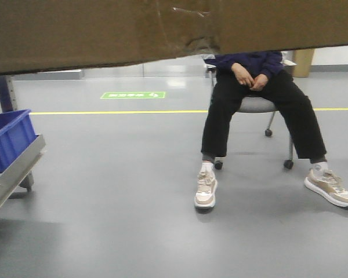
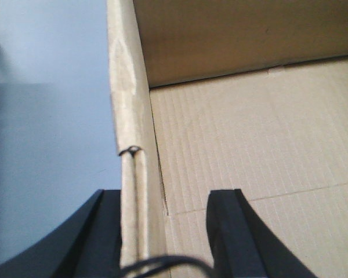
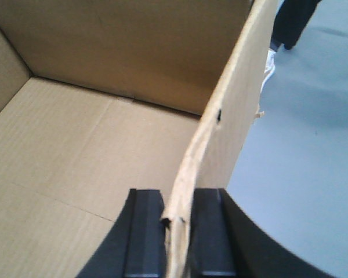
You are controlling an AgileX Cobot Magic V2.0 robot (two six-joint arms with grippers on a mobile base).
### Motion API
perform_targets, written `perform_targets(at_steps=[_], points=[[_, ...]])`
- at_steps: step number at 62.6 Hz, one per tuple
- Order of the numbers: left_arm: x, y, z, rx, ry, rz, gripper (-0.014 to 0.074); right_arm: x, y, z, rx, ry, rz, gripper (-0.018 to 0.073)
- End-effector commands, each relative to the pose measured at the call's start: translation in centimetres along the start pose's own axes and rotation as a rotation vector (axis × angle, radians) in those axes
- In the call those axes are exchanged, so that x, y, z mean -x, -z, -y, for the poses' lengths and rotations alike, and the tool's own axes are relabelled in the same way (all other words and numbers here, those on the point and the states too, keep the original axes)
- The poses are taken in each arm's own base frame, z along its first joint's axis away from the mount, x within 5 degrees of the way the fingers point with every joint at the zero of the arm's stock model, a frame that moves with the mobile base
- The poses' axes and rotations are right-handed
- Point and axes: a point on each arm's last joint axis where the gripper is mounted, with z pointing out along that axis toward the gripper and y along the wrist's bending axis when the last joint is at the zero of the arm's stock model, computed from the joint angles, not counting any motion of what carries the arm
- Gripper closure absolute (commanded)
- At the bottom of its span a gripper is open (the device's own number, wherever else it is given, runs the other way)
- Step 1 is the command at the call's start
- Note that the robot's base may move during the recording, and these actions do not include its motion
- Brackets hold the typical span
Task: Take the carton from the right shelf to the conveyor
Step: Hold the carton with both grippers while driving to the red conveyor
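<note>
The brown carton (image 1: 104, 29) hangs raised across the top of the front view, its taped, torn lower edge showing. In the left wrist view my left gripper (image 2: 165, 197) straddles the carton's left wall (image 2: 130, 116). The outer finger lies against the wall and the inner finger (image 2: 229, 231) stands well apart over the carton floor (image 2: 249, 145), so the jaws are open. In the right wrist view my right gripper (image 3: 177, 194) is shut on the carton's right wall (image 3: 220, 139), one finger inside and one outside. The conveyor is out of view.
A blue plastic bin (image 1: 8, 139) sits on a tilted rack with a grey metal front band (image 1: 14, 174) and a dark upright (image 1: 6, 92) at the left. A person sits on a wheeled chair (image 1: 261, 104) ahead on the right. A yellow floor line (image 1: 116, 112) crosses the grey floor.
</note>
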Motion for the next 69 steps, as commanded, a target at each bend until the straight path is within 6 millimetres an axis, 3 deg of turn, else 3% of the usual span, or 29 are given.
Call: perform_targets(at_steps=[1, 69], points=[[-0.1, 0.49, 0.83, -0.079, -0.02, 0.011, 0.0613, 0.89, 0.88, -0.49, 0.035, 0.009, 0.11, 0.0627], [-0.1, 0.49, 0.83, -0.079, -0.02, 0.011, 0.0613, 0.89, 0.88, -0.49, 0.035, 0.009, 0.11, 0.0627]])
